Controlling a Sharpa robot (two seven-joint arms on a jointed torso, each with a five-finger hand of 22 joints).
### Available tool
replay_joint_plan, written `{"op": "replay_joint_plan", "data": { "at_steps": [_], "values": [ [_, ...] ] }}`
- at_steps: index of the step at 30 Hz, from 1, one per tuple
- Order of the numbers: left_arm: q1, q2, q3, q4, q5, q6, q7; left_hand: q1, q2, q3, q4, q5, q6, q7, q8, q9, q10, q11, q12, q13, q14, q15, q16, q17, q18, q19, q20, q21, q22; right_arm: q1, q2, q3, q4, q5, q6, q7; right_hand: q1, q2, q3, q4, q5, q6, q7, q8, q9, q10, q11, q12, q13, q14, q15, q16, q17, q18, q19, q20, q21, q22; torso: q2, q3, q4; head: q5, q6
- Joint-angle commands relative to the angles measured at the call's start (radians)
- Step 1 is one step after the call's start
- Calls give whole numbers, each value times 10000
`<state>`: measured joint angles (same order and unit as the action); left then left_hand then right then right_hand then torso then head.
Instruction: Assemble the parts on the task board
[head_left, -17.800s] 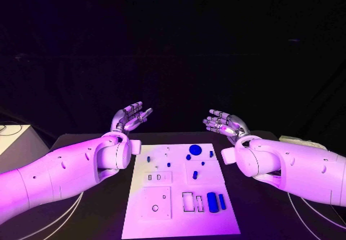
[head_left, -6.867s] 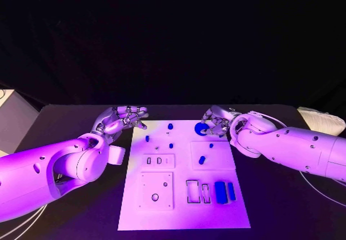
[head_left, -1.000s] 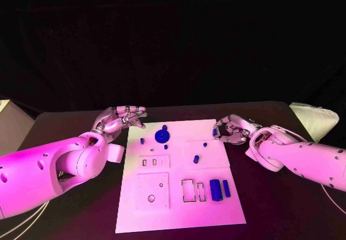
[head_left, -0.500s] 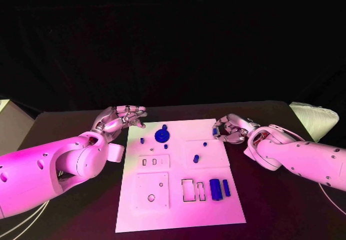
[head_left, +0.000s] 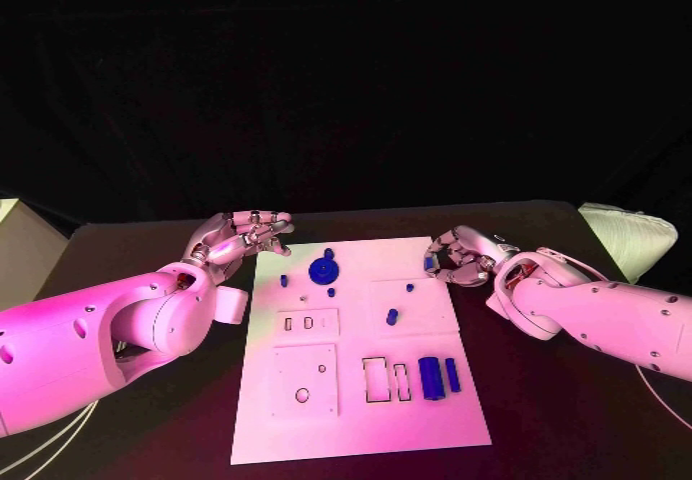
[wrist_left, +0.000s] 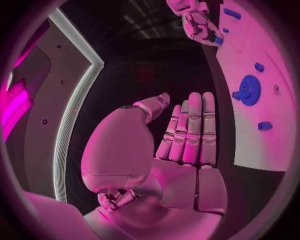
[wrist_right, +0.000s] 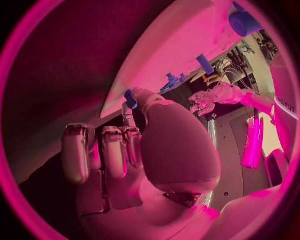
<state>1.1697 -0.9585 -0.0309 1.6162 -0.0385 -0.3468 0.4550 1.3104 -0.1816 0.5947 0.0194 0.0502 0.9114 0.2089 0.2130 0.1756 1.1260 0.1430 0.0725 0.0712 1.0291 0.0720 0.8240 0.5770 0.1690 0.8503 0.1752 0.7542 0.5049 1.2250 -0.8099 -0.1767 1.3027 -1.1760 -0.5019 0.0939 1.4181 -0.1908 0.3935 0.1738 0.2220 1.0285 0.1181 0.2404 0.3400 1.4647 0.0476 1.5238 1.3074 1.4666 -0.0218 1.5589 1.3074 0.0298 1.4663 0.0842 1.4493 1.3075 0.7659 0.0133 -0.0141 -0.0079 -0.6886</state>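
Item: small blue part (head_left: 430, 262) — at the far right edge of the task board (head_left: 361, 420), touching the fingertips of the right hand (head_left: 462, 258); the right wrist view shows the same part (wrist_right: 130, 98) pressed between the thumb tip and a finger, so the hand grips it, the remaining fingers curled alongside. Change over the last second: slight — the right hand has edged a little along the board's edge with the part still in its fingers; the part sits at the rim rather than in any seat, so this step reads as a pick-up or carry in progress, placement not yet done. Blue gear (head_left: 323, 270) — on the board's far half, well to the left of the right hand and near the left hand (head_left: 242, 236); it stood nearer the right hand several seconds ago and now appears seated, suggesting one part is already assembled. Left hand: off the board's far left corner, holding nothing, unmoved over the last second; the left wrist view shows its fingers (wrist_left: 190, 130) straight and side by side, thumb apart. Blue bars (head_left: 437, 377) — on the board's near half, well short of both hands, untouched. View notes: the head view gives the whole layout but hides the pinch; the right wrist view shows that contact; the left wrist view shows the gear's teeth (wrist_left: 249, 90) and the bare palm
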Motion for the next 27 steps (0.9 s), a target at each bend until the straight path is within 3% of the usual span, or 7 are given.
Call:
{"op": "replay_joint_plan", "data": {
  "at_steps": [1,11,19,23,27],
  "values": [
    [2,5,7,23,5,178,31,3,124,63,-2,30,10,45,44,17,-61,27,1,-6,-52,24,37,-10,108,-39,-2,64,10,-15,14,-8,59,-114,-329,-37,14,132,110,-21,-98,87,-6,109,67,698,-83,68,2284,983,-80,33,2401,8,466,-72,77,1649,0,-4,9,-3,-12],
    [2,-4,6,7,3,183,25,-3,122,76,-13,29,3,55,39,17,-66,34,-1,-7,-55,30,44,-23,107,-56,0,89,30,-6,-75,1,443,116,-1041,-550,-101,51,246,-79,28,75,-48,239,125,781,-126,154,2360,1001,-117,58,2469,-53,589,-115,303,1850,-28,-5,-9,67,-66],
    [3,8,4,-5,-14,173,-80,51,140,146,-81,31,6,55,40,20,-65,34,2,-7,-68,27,55,-56,109,-97,-2,156,83,337,-270,42,1851,248,-1292,-1786,-147,-3,299,-121,-81,45,-48,283,144,775,-131,144,2353,1002,-123,59,2472,-112,703,-127,523,2042,-106,-47,-34,202,-95],
    [3,32,3,-16,-59,159,-169,15,131,159,-87,27,20,68,46,24,-23,36,26,2,-65,32,74,-77,106,-128,2,205,122,486,-116,48,2598,52,-1218,-2404,-151,8,330,-134,-119,44,-53,300,151,768,-133,136,2346,1002,-124,59,2471,-117,712,-130,541,2057,-170,-92,-41,249,-184],
    [3,61,3,-26,-161,140,-307,-84,146,118,-178,28,316,-62,302,139,583,-152,458,197,257,-114,646,72,132,-102,-60,602,388,512,268,49,3113,-383,-1105,-2975,-153,7,341,-140,-126,36,-51,303,153,771,-134,139,2349,1011,-125,72,2507,-199,863,-131,845,2317,-205,-123,-4,334,-241]
  ]
}}
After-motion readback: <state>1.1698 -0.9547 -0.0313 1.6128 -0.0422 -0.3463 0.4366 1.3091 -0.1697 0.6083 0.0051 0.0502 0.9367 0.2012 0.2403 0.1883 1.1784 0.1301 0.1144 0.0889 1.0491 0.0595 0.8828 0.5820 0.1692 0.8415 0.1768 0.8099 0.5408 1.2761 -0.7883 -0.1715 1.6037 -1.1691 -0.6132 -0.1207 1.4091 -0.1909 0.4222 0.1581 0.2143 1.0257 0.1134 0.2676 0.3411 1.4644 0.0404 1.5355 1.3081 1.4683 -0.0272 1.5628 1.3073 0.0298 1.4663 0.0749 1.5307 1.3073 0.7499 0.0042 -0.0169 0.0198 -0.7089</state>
